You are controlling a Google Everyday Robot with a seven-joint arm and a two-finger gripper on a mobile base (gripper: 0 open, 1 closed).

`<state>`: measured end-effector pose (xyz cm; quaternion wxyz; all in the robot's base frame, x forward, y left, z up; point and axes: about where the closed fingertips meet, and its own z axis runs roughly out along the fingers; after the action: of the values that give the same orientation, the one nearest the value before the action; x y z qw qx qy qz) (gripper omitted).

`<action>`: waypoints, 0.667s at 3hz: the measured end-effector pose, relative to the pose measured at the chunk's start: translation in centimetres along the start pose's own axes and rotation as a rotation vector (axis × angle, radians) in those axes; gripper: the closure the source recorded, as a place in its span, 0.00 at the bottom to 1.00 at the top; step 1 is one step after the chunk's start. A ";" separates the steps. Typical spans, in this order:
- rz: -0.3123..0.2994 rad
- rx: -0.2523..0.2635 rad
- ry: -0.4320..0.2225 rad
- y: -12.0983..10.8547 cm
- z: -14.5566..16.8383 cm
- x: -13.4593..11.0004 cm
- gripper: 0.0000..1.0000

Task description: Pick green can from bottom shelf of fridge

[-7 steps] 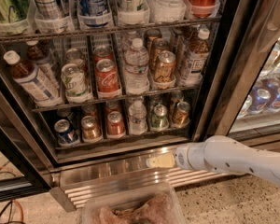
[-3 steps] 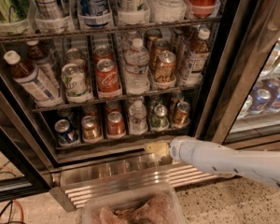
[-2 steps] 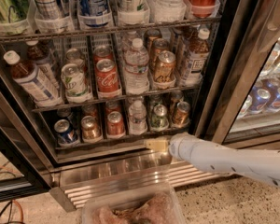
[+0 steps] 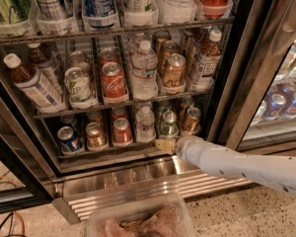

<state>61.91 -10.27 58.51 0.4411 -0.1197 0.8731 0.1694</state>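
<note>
end effector at the shelf edge, green can not yet taken

the fridge (image 4: 239,73) stood open, and the green can (image 4: 168,124) sat upright on the bottom shelf (image 4: 103,157), in a lane toward the right of that tier. a small water bottle (image 4: 145,125) was just to its left and an orange-brown can (image 4: 191,121) just to its right, with a red can (image 4: 122,131) and a blue can (image 4: 69,139) further left. the can rested on the rack, so the pick itself was not yet done.

the white arm (image 4: 237,164) came in from the right, low across the front of the cooler. the end effector (image 4: 165,145) lay at the near edge of the bottom shelf, just below and in front of the green can. it looked close to the can's base, though whether it touched the can could not be made out. whether the end effector was spread or pressed together could not be told either, since only its pale tip showed past the arm.

judged from this, the approach was largely made: the end effector was lined up with the right lane and at the right tier, well below the taller tier with the coca-cola can (image 4: 113,82). what was left seemed to be the greater part: moving in around the can, closing on it, and drawing it out past the steel front edge without knocking its two close neighbours.
</note>
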 end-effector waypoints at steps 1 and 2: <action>-0.012 -0.012 -0.013 0.2 0.4 -0.6 0.25; -0.026 -0.007 -0.025 -0.1 0.8 -1.1 0.25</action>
<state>63.23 -9.97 58.95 0.4537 -0.1307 0.8653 0.1682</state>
